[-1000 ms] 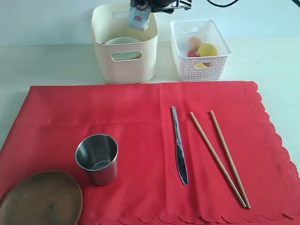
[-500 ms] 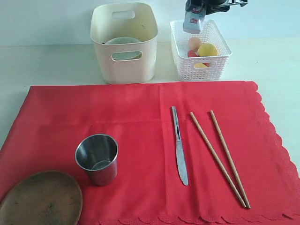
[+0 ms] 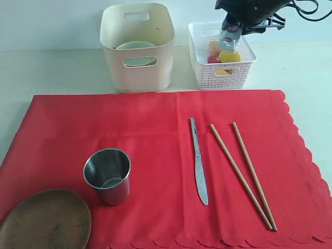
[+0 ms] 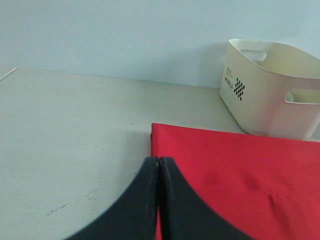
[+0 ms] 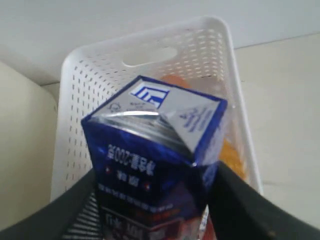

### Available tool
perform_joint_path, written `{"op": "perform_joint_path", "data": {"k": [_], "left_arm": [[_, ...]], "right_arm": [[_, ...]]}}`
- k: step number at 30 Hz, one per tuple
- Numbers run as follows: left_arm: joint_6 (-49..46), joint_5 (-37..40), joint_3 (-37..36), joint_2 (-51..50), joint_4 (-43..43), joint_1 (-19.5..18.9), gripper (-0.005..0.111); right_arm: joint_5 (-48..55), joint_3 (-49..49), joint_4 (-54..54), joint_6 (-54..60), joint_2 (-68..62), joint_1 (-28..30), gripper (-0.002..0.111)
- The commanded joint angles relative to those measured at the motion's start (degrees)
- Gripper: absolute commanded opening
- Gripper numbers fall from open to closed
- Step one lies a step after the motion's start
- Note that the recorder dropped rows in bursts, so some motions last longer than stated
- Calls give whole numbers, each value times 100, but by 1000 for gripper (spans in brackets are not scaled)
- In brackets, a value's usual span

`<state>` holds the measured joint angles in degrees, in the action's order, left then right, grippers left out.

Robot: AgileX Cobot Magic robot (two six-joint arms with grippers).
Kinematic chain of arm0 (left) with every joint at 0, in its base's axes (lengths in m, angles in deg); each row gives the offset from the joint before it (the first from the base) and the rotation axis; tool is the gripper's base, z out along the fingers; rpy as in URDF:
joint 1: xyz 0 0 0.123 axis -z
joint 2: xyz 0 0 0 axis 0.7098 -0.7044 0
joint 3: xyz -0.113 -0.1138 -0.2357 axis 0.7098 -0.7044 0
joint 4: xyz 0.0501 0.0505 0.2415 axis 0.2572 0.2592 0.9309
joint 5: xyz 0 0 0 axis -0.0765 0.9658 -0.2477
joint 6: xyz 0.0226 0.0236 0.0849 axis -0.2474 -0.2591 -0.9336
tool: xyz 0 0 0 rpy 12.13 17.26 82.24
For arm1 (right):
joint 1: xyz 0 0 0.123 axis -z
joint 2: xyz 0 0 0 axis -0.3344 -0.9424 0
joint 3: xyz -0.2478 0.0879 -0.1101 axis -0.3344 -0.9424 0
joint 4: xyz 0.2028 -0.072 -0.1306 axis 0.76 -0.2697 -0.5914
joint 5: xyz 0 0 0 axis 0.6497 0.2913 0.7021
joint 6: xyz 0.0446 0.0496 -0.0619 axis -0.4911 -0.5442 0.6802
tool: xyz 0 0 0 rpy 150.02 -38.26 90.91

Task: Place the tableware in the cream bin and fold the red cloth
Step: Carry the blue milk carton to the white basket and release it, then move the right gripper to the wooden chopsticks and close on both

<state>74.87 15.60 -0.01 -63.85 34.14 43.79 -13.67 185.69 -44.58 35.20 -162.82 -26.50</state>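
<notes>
The right claw pinches the milk carton above the white lattice basket, while the left claw hangs pressed together over the red cloth's edge.

Black arm trailing black cables, with smooth, curved matte-black jaws.

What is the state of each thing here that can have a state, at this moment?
right gripper: shut on the milk carton, above the white basket.
left gripper: shut, empty.
cream bin: upright, bowl inside.
red cloth: spread, unfolded.
steel cup: upright, empty, on the cloth.
wooden plate: flat, empty.
knife and chopsticks: lying on the cloth.
</notes>
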Motion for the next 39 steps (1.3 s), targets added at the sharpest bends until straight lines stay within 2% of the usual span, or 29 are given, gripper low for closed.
{"op": "perform_joint_path", "data": {"k": [1,7,12,15,20,24,29,39], "left_arm": [[-1,-43,-2,30,37,37,3],[-1,-43,-2,30,37,37,3],[-1,-43,-2,30,37,37,3],[-1,-43,-2,30,37,37,3],[-1,-43,-2,30,37,37,3],[-1,-43,-2,30,37,37,3],[-1,-43,-2,30,37,37,3],[-1,-43,-2,30,37,37,3]], "right_arm": [[-228,71,203,185,68,-34,58],[259,71,203,680,357,-34,79],[971,71,505,719,797,-34,80],[1502,71,407,719,1114,-24,69],[2058,27,184,719,1701,-24,30],[2085,-451,79,719,2327,-24,1],[1995,-1476,-318,719,3078,-24,0],[945,-3974,-249,719,4573,-37,0]]}}
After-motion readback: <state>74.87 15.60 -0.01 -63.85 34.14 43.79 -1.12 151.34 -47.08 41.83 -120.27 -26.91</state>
